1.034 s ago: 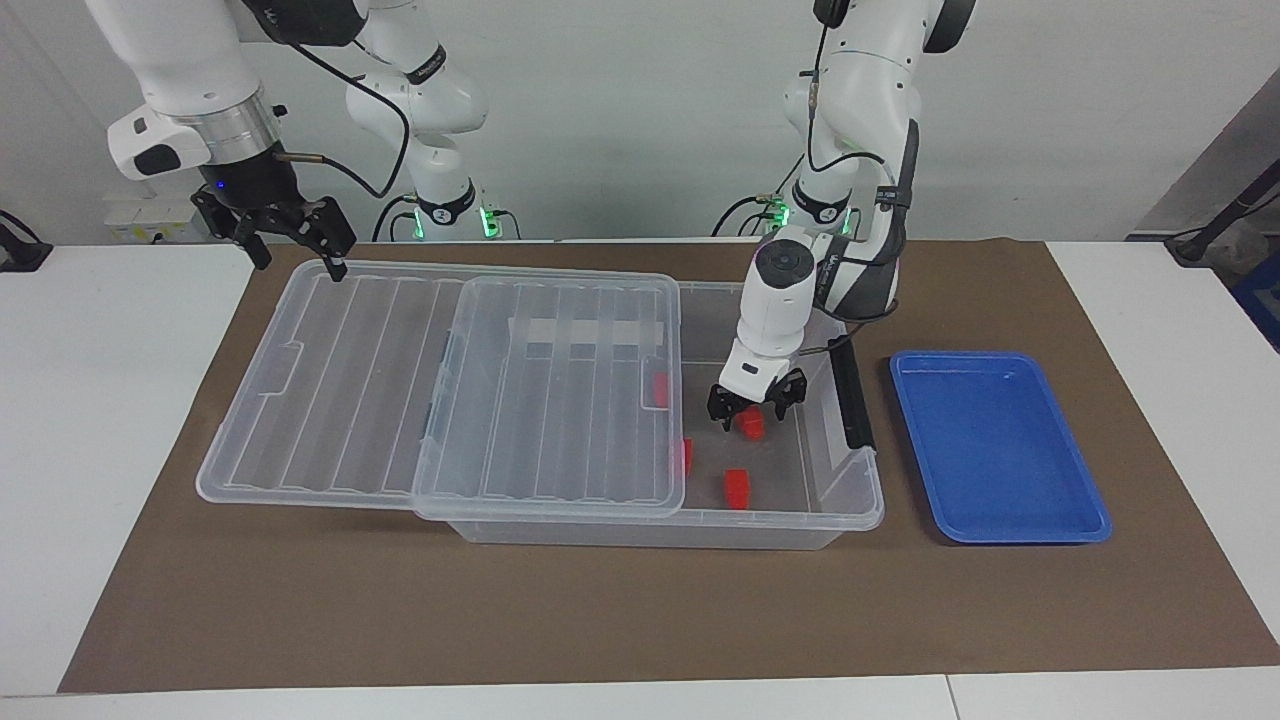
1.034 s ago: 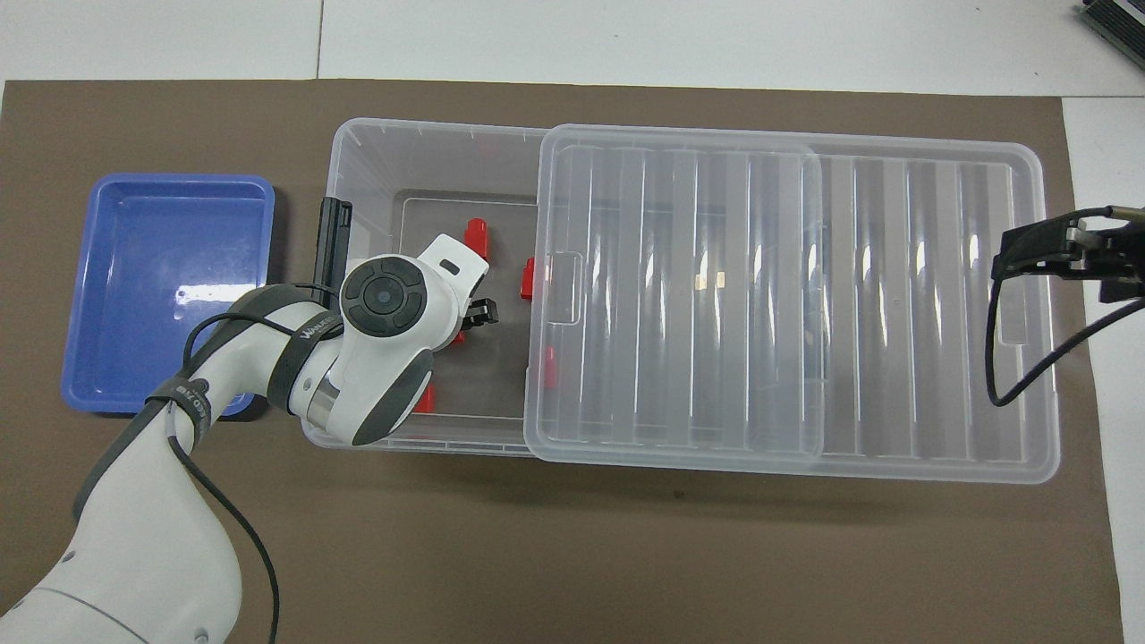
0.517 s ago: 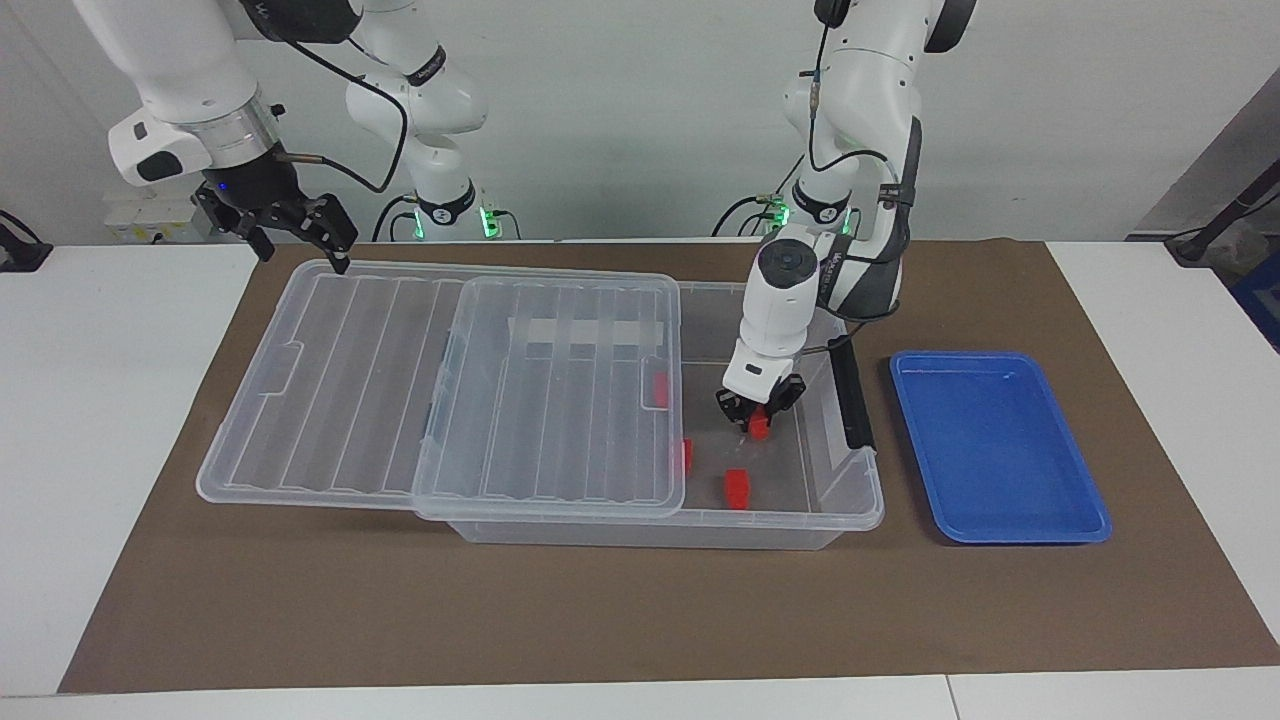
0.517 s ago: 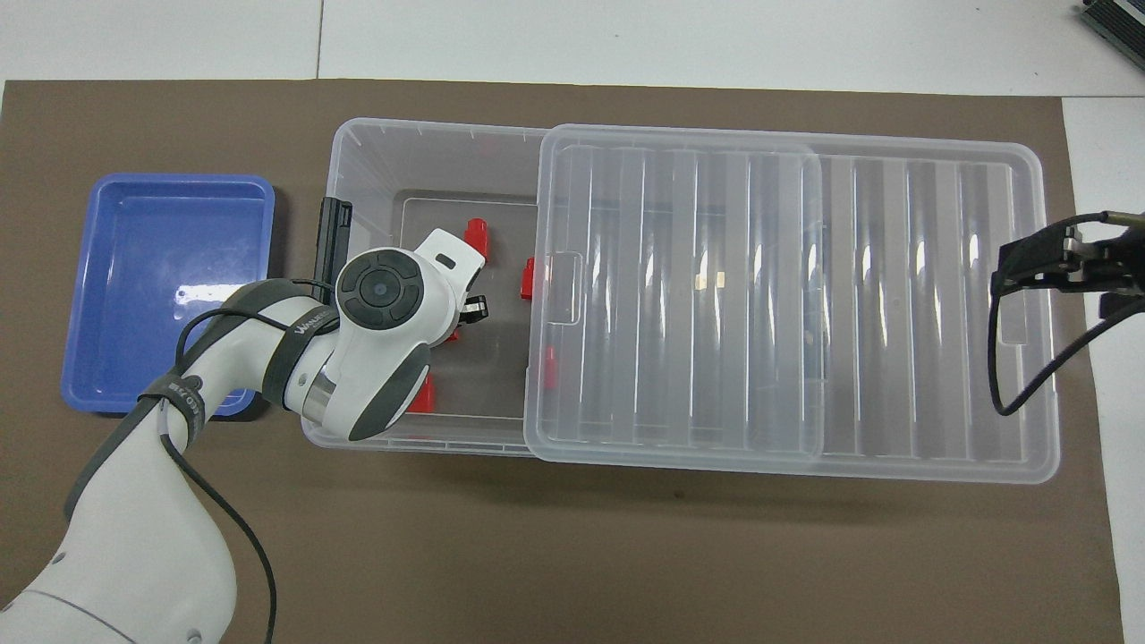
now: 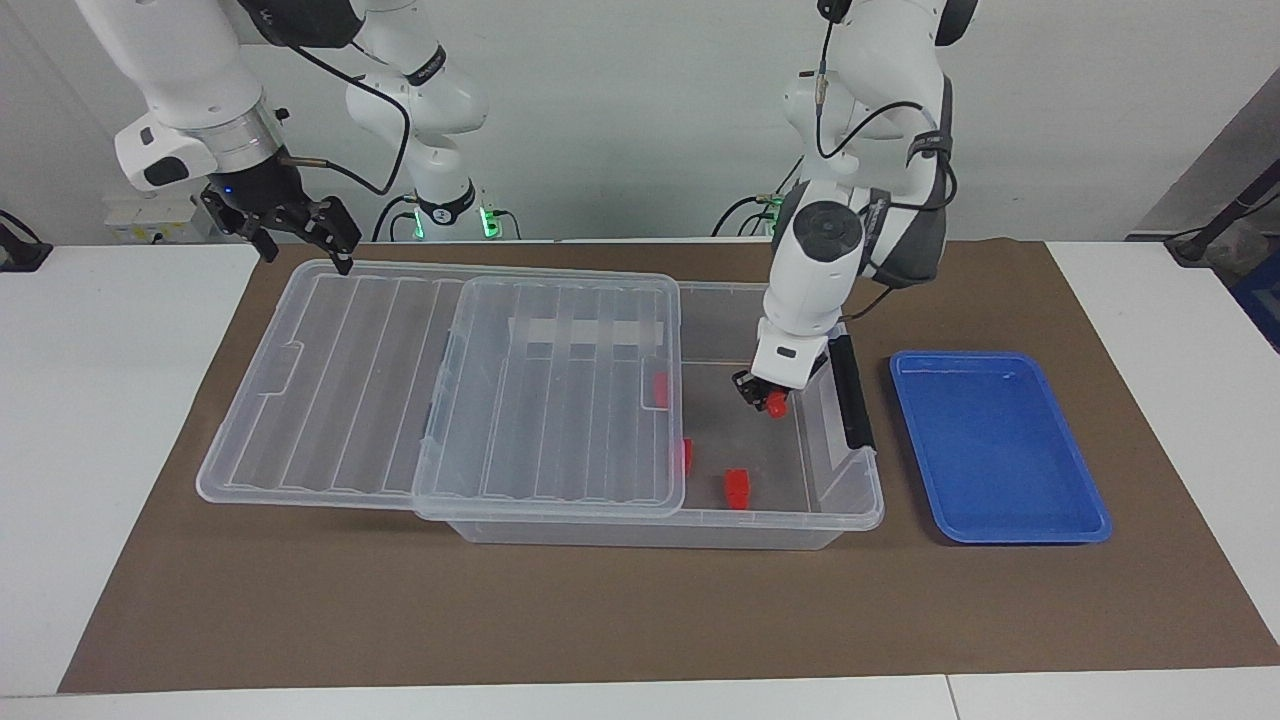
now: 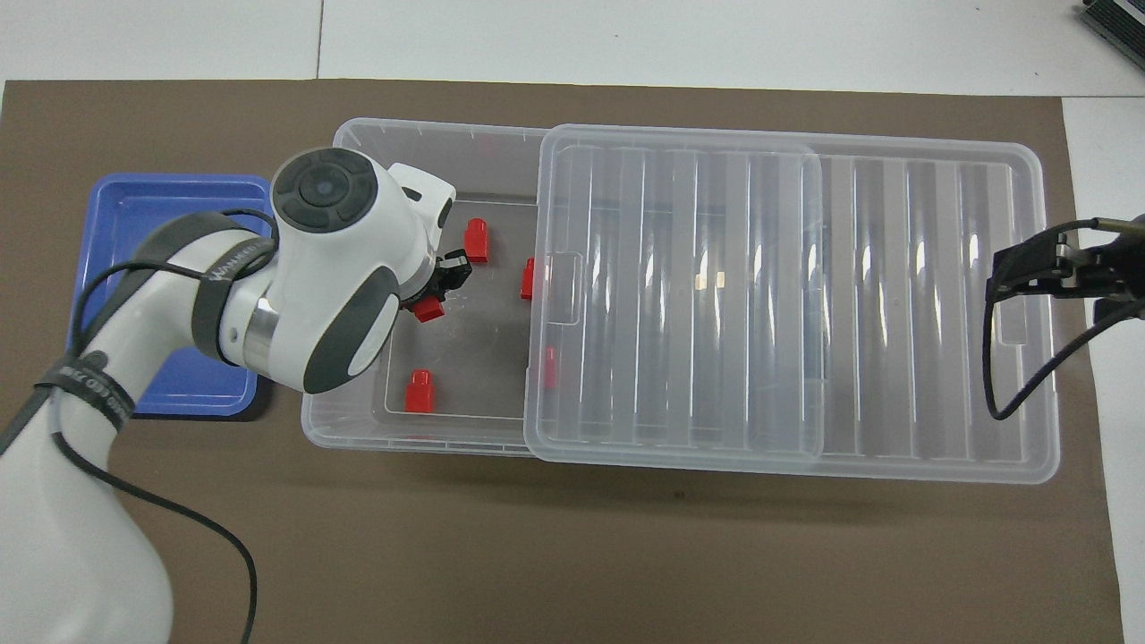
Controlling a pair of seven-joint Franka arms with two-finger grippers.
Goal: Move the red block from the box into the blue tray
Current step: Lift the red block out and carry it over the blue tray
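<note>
The red block (image 5: pixel 776 403) is held pinched in the left claw (image 5: pixel 768 397), raised over the uncovered end of the box (image 5: pixel 850 505), a clear plastic bin. Three loose red blocks (image 6: pixel 418 392) are seen on its floor below the claw, a fourth under the ribbed, slid-aside lid (image 5: pixel 440 390). The shallow blue tray (image 5: pixel 998 447) is set beside the claw. The right claw (image 5: pixel 300 228) is held spread wide over the lid's corner

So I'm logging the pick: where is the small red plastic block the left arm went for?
The small red plastic block is in the left hand, raised over the open end of the clear plastic bin, toward the blue tray.
</note>
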